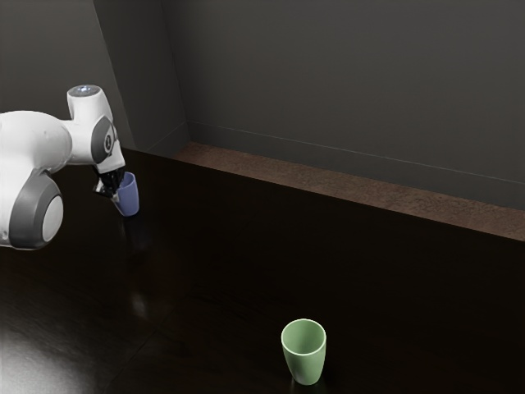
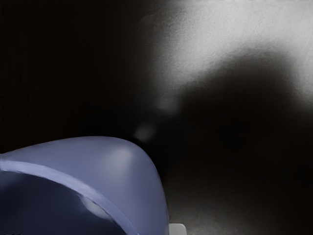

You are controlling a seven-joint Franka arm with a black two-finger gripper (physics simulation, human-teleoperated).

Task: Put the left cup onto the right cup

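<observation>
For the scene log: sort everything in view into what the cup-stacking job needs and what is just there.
Job: blue tapered cup, held aloft in the black two-finger gripper; green tapered cup, upright.
Just there: dark glossy table; brown ledge along the grey wall.

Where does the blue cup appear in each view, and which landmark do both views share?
Exterior view: the blue cup hangs tilted in the hand at the exterior view's left, above the dark glossy table, far from the green cup.
Wrist view: the blue cup looms close under the hand, its rim showing.
Shared landmark: the dark glossy table with its pale glare.
</observation>
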